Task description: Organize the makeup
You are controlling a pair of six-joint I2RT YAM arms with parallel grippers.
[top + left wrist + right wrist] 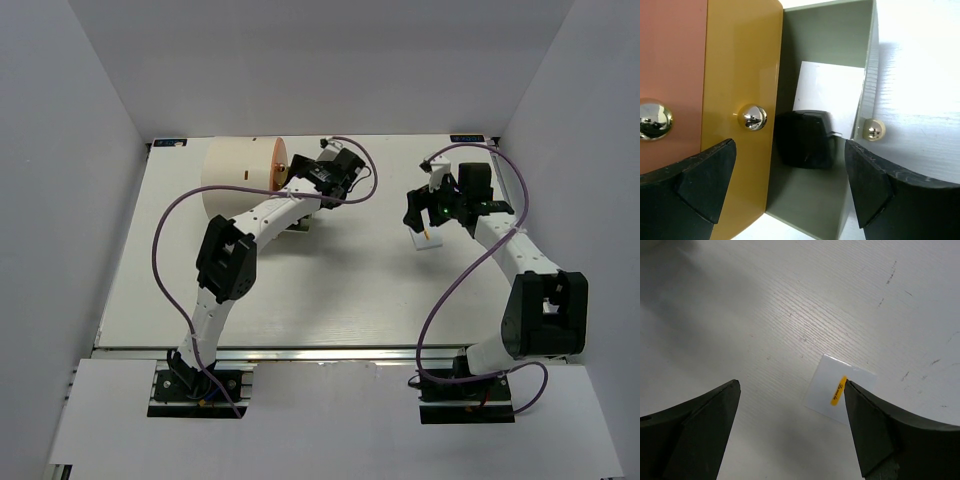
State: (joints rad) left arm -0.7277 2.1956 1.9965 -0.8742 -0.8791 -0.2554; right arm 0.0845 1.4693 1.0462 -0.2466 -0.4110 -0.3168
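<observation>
In the left wrist view an open grey-green drawer (pixel 810 200) holds a dark square compact (pixel 805 139) and, behind it, a white square tile (pixel 829 92). My left gripper (pixel 790 185) is open just in front of this drawer with nothing between its fingers. In the top view it sits at the cream cylinder's front (pixel 335 172). Another white tile with a yellow label (pixel 835 390) lies flat on the table (pixel 428 243). My right gripper (pixel 792 425) hangs open over it, its right finger at the tile's edge. It is empty (pixel 414 214).
The big cream cylinder (pixel 238 178) with its orange front (pixel 278 165) lies at the back left. Beside the open drawer are a shut gold drawer front (pixel 740 75) and a pink one (pixel 670 60), each with a shiny knob. White walls enclose the table.
</observation>
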